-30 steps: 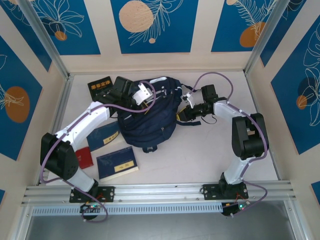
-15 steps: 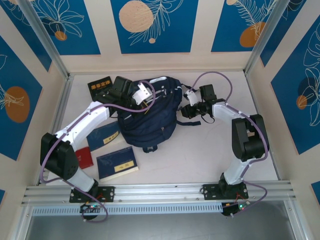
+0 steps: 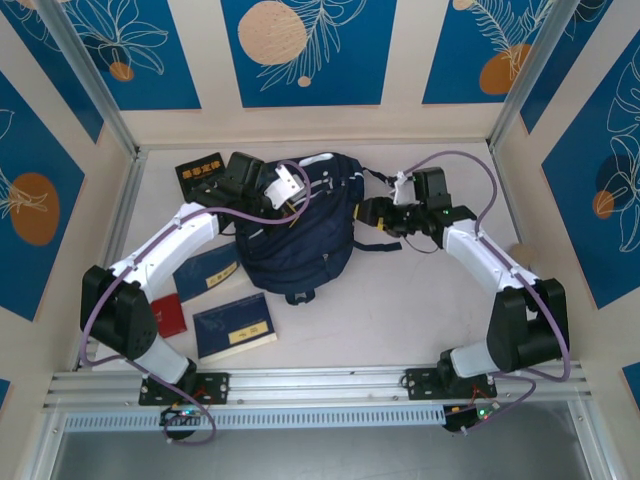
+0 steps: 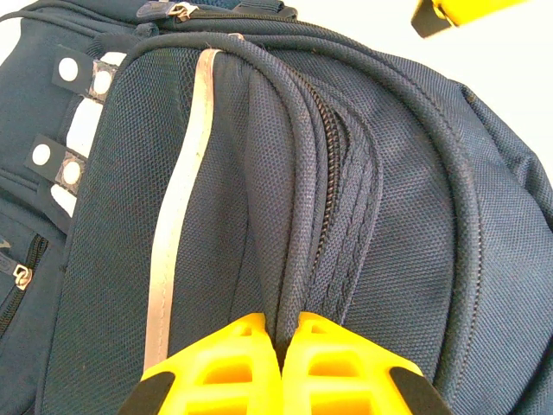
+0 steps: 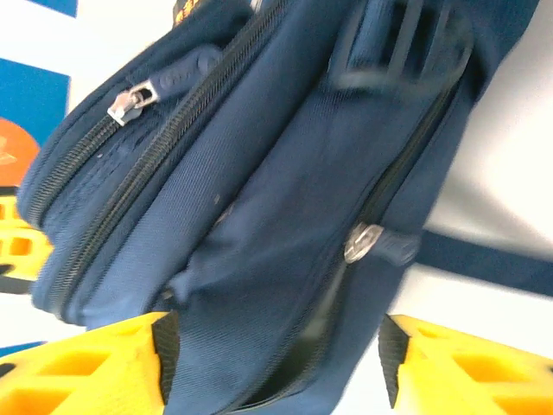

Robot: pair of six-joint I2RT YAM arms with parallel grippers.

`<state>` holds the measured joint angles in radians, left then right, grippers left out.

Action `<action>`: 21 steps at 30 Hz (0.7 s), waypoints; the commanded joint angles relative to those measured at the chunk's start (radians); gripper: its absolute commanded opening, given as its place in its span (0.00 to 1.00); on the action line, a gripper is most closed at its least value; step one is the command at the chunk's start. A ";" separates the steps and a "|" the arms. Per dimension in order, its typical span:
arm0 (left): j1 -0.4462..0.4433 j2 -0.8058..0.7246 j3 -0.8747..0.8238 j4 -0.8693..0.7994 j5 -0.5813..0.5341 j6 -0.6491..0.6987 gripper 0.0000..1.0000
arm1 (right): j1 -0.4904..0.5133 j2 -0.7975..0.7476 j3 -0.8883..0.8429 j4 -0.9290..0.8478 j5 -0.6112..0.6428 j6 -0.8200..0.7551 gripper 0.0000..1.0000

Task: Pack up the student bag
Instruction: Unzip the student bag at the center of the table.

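Observation:
The student bag [image 3: 300, 235] lies in the middle of the table, dark navy with a white stripe [image 4: 177, 207]. My left gripper [image 3: 287, 192] sits over its top. In the left wrist view this gripper [image 4: 289, 333] is shut on a ridge of the bag's fabric [image 4: 389, 216] beside a closed zipper. My right gripper [image 3: 366, 213] is at the bag's right side. Its yellow fingers [image 5: 95, 363] stand wide apart, astride the bag's side panel [image 5: 259, 225], so the right gripper [image 5: 272, 367] is open. A silver zipper pull [image 5: 363, 242] lies just ahead, over a partly open slit.
A black book [image 3: 200, 170] lies at the back left. Two navy books [image 3: 207, 270] [image 3: 235, 328] and a small red book [image 3: 170, 315] lie left of the bag. A dark strap [image 3: 375, 245] trails right of the bag. Walls enclose the table on three sides.
The right arm's elbow swung out to the right, its gripper shifted slightly left against the bag, and its jaws opened wider. The left arm held still.

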<state>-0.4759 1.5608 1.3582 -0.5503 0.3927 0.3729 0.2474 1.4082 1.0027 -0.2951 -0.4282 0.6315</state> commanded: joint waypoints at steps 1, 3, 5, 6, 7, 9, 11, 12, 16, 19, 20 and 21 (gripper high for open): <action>0.021 0.006 0.048 0.115 0.044 -0.009 0.00 | 0.041 -0.036 -0.057 0.081 -0.082 0.322 0.67; 0.020 0.013 0.048 0.119 0.050 -0.012 0.00 | 0.069 -0.038 -0.071 0.130 -0.085 0.385 0.68; 0.021 0.019 0.050 0.121 0.054 -0.016 0.00 | 0.091 -0.026 -0.060 0.143 -0.092 0.410 0.68; 0.020 0.021 0.050 0.122 0.057 -0.020 0.00 | 0.103 -0.018 -0.053 0.146 -0.088 0.417 0.68; 0.020 0.022 0.050 0.123 0.061 -0.020 0.00 | 0.111 -0.007 -0.046 0.146 -0.085 0.417 0.67; 0.021 0.024 0.051 0.125 0.063 -0.023 0.00 | 0.124 0.019 -0.024 0.130 -0.077 0.410 0.64; 0.022 0.025 0.050 0.123 0.062 -0.026 0.00 | 0.130 0.046 -0.006 0.121 -0.078 0.405 0.60; 0.020 0.024 0.050 0.124 0.063 -0.030 0.00 | 0.133 0.061 0.004 0.116 -0.077 0.402 0.56; 0.021 0.007 0.049 0.118 0.054 -0.084 0.04 | 0.149 0.106 0.034 0.128 -0.071 0.395 0.34; 0.021 -0.014 0.056 0.093 -0.010 -0.209 0.30 | 0.157 0.147 0.063 0.189 -0.064 0.401 0.24; 0.021 -0.022 0.055 0.083 -0.059 -0.275 0.37 | 0.159 0.167 0.077 0.211 -0.057 0.404 0.23; 0.020 -0.030 0.049 0.071 -0.096 -0.330 0.41 | 0.164 0.184 0.093 0.230 -0.054 0.406 0.22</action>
<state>-0.4747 1.5837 1.3701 -0.5026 0.3733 0.2031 0.4004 1.5478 1.0409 -0.1448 -0.4896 1.0256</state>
